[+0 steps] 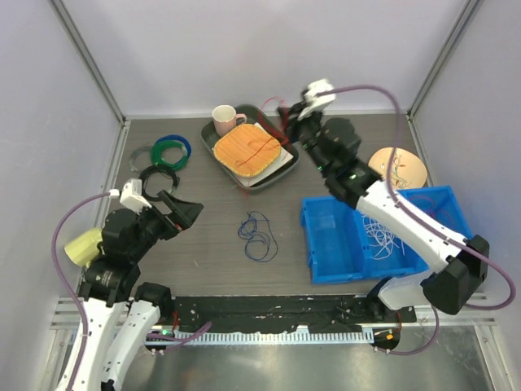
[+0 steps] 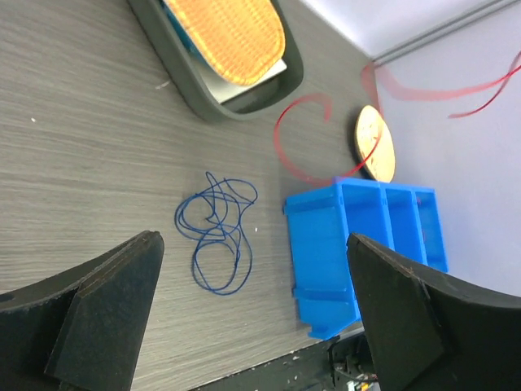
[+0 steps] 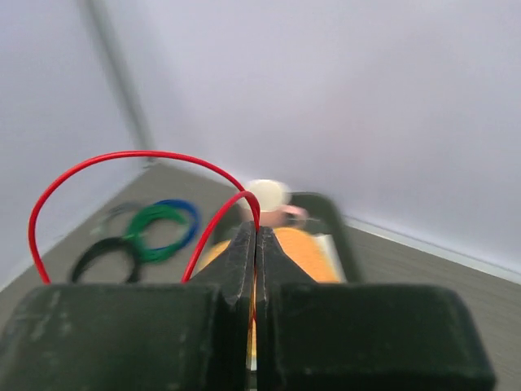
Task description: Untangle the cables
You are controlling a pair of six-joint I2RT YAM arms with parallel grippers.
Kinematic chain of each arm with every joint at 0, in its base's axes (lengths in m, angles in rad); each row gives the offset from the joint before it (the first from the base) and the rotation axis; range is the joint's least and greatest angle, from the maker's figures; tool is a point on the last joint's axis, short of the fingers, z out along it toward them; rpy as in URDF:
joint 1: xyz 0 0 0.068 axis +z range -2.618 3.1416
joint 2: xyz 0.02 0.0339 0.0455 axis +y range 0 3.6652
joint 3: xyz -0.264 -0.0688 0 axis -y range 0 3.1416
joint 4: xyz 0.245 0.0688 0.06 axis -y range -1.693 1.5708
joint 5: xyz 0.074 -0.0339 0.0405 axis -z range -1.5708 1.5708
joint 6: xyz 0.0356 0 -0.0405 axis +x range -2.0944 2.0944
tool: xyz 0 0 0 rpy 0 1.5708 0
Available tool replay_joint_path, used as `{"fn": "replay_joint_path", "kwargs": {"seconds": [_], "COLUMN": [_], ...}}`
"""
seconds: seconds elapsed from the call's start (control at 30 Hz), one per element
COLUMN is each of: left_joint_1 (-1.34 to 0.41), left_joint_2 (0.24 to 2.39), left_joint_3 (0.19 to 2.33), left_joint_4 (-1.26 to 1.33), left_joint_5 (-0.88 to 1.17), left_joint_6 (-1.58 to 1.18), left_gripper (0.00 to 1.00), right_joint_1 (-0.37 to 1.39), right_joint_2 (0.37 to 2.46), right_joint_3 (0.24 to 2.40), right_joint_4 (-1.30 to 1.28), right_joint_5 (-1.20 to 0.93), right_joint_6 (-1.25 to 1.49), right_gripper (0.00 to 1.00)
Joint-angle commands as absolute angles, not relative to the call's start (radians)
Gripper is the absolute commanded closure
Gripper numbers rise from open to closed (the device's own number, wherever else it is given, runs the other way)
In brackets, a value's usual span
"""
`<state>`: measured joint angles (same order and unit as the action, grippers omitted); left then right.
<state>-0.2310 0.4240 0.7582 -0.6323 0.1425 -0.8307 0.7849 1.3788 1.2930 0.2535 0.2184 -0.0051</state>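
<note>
A thin red cable (image 1: 259,150) hangs in the air above the orange pad (image 1: 247,149) in the tray from my right gripper (image 1: 285,114), which is shut on it above the tray's far right corner. In the right wrist view the jaws (image 3: 256,230) pinch the red cable (image 3: 122,155), which loops up to the left. A thin blue cable (image 1: 257,235) lies in loose loops on the table; it also shows in the left wrist view (image 2: 216,232). White cables (image 1: 379,231) lie in the blue bin (image 1: 327,244). My left gripper (image 1: 192,213) is open and empty, left of the blue cable.
A dark tray (image 1: 210,138) at the back holds the pad and a pink cup (image 1: 225,120). Thick black, green and blue ring coils (image 1: 165,155) lie at the back left. A wooden disc (image 1: 399,167) sits behind the bin. A yellow cup (image 1: 81,246) is at the left edge.
</note>
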Motion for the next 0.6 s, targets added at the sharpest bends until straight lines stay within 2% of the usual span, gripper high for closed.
{"fn": "replay_joint_path", "kwargs": {"seconds": [0.0,0.17,0.33,0.43,0.57], "left_joint_1": [-0.235,-0.235,-0.261,-0.299,-0.337], "left_joint_2": [0.495,0.621,0.79,0.88,0.985], "left_joint_3": [0.716,0.635,0.612,0.606,0.598], "left_joint_4": [-0.513,-0.366,-0.258,-0.256,-0.215], "left_joint_5": [0.254,0.313,0.388,0.374,0.365], "left_joint_6": [-0.828,-0.864,-0.855,-0.827,-0.828], "left_gripper": [0.0,0.0,0.0,0.0,0.0], "right_joint_1": [0.534,0.353,0.051,-0.045,-0.113], "right_joint_2": [1.29,1.186,1.071,0.984,0.922], "right_joint_3": [1.387,1.277,1.148,1.021,0.962], "right_joint_4": [0.034,0.006,-0.018,-0.021,-0.034], "right_joint_5": [0.258,0.383,0.394,0.454,0.558], "right_joint_6": [0.132,0.173,0.299,0.327,0.321], "right_gripper": [0.99,0.99,0.99,0.99,0.99]}}
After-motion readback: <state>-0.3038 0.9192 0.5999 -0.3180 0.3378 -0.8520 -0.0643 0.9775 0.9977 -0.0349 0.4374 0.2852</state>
